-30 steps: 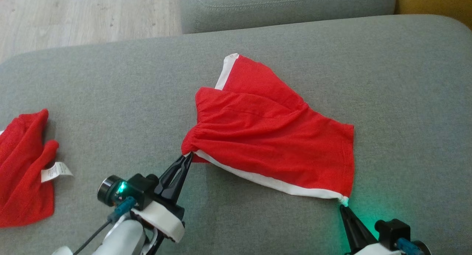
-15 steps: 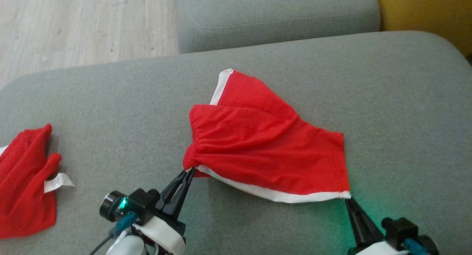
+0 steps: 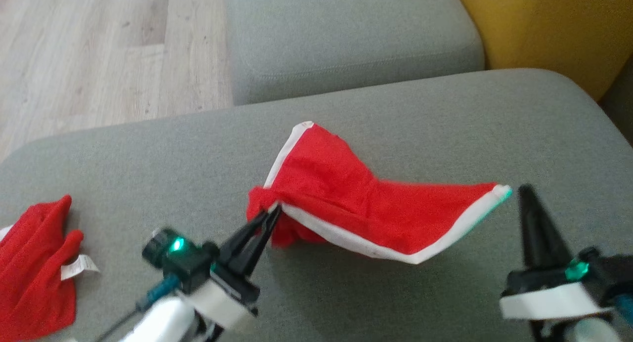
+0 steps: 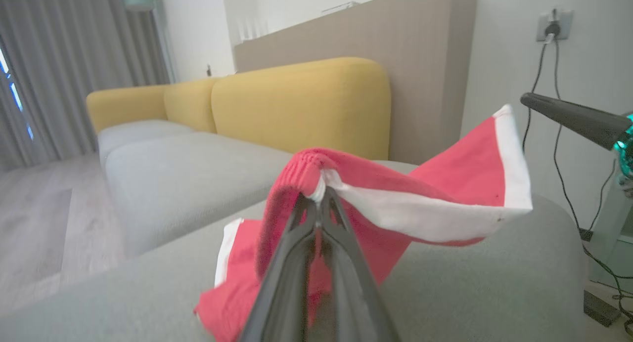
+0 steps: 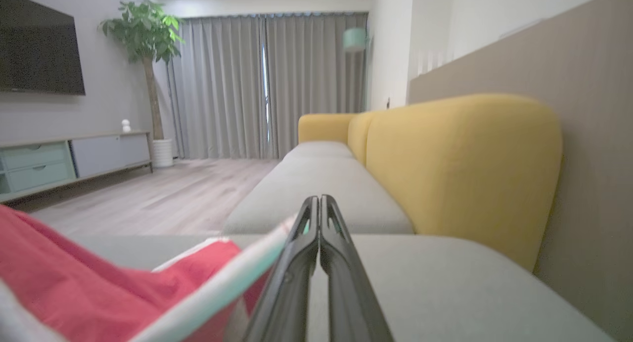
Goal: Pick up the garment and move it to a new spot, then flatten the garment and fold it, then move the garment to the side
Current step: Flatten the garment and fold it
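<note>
Seemingly fold step: left gripper [image 3: 275, 211] clamped on white-trimmed edge of red shorts [image 3: 346, 203], lifted above grey sofa cushion [image 3: 445, 114]. Right gripper [image 3: 525, 190] pressed closed beside far corner, hold unclear. Next likely: secure corner, carry edge over.

No legible text anywhere.

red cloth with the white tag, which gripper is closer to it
Left. The left gripper is right of the tagged cloth, pinching the spread garment; the right gripper sits farther right, beyond the garment's far corner.
</note>
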`<state>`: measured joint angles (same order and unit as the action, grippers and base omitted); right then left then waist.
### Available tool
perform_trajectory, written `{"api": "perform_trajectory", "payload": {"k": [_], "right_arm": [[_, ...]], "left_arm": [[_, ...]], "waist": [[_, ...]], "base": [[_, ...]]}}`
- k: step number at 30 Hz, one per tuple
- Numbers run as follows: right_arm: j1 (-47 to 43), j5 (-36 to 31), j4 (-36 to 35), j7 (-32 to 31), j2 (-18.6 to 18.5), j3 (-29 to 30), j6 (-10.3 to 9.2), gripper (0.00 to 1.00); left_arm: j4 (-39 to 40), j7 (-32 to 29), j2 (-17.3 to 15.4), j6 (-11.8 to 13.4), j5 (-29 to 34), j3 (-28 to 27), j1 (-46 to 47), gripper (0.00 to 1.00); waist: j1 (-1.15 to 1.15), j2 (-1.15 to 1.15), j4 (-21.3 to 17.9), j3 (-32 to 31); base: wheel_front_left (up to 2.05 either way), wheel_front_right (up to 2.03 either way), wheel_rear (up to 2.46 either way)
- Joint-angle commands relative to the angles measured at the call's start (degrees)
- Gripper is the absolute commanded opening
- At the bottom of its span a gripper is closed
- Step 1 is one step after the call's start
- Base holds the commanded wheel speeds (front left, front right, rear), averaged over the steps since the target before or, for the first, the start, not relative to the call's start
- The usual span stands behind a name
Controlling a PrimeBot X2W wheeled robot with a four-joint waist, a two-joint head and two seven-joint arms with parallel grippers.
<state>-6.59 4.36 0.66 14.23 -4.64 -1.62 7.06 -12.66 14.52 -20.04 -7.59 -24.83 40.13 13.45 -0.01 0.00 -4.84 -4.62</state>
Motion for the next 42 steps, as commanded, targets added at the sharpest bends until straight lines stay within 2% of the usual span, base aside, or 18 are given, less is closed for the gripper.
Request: {"api": "perform_trajectory", "payload": {"k": [1,5,9,11,14,15,16,21,22,28,31,33,37,42], "right_arm": [[4.1,-0.2,-4.2,0.8,-2.0,0.1,0.43,0.0],[10.7,1.0,-6.9,0.8,-4.4,1.7,0.43,0.0],[18.7,1.9,-3.9,0.7,-7.7,1.4,0.43,0.0],[20.7,3.0,-1.5,0.0,-9.6,-0.5,0.43,0.0],[20.2,5.9,0.9,-2.3,-11.9,-6.4,0.43,0.0],[19.3,6.9,1.5,-2.8,-12.2,-8.2,0.43,0.36],[18.3,7.9,2.0,-2.9,-12.2,-9.9,0.43,1.0],[12.8,11.3,5.7,-1.4,-9.9,-18.4,0.43,1.0],[12.8,11.3,5.7,-1.4,-9.9,-18.4,0.43,1.0],[10.9,15.4,6.6,0.0,-6.4,-30.2,0.43,1.0],[11.5,16.3,8.2,0.3,-4.7,-34.2,0.43,1.0],[12.6,16.1,10.5,0.5,-3.2,-35.2,0.43,1.0],[16.1,15.5,17.3,0.7,-0.2,-32.4,0.43,1.0],[21.3,14.2,25.5,0.7,1.1,-30.7,0.43,1.0]], "left_arm": [[3.6,-0.2,-2.8,0.1,-1.4,-0.9,7.5,0.0],[7.5,-2.7,-5.7,0.1,-5.0,2.0,15.8,0.0],[7.6,-4.8,-7.8,0.1,-9.0,4.7,25.8,0.0],[6.3,-5.3,-7.6,0.1,-11.5,6.2,30.0,0.0],[3.8,-5.5,-7.3,0.1,-14.7,9.0,35.1,0.0],[2.8,-5.5,-7.3,0.1,-15.5,10.0,36.4,0.0],[1.9,-5.4,-7.1,0.1,-16.4,10.9,37.7,0.0],[-5.4,-4.5,-3.8,0.1,-20.8,12.4,42.3,0.0],[-5.4,-4.5,-3.8,0.1,-20.8,12.4,42.3,0.0],[-13.2,-4.9,1.5,0.1,-20.2,16.3,48.8,0.0],[-16.8,-4.9,4.1,0.1,-20.1,17.7,51.4,0.0],[-18.2,-5.0,5.4,0.1,-20.4,18.9,53.0,0.0],[-19.6,-4.8,6.1,0.1,-21.4,21.5,55.6,0.0],[-20.1,-4.3,6.3,0.1,-23.0,24.6,57.6,0.0]], "waist": [[0.01,0.0,-0.4,-0.9],[0.01,0.0,-0.8,-1.1],[0.01,0.0,-0.6,0.1],[0.01,0.0,0.1,1.2],[0.01,0.0,0.9,2.8],[0.01,0.0,1.0,3.3],[0.01,0.0,1.2,3.8],[0.01,0.0,1.7,5.4],[0.01,0.0,1.7,5.4],[0.01,0.0,0.3,6.9],[0.01,0.0,-0.7,7.4],[0.01,0.0,-1.4,7.7],[0.01,0.0,-2.1,8.2],[0.01,0.0,-1.3,8.6]], "base": [[0.0,0.0,0.0],[0.0,0.0,0.0],[0.0,0.0,0.0],[0.0,0.0,0.0],[0.0,0.0,0.0],[0.0,0.0,0.0],[0.0,0.0,0.0],[0.0,0.0,0.0],[0.0,0.0,0.0],[0.0,0.0,0.0],[0.0,0.0,0.0],[0.0,0.0,0.0],[0.0,0.0,0.0],[0.0,0.0,0.0]]}}
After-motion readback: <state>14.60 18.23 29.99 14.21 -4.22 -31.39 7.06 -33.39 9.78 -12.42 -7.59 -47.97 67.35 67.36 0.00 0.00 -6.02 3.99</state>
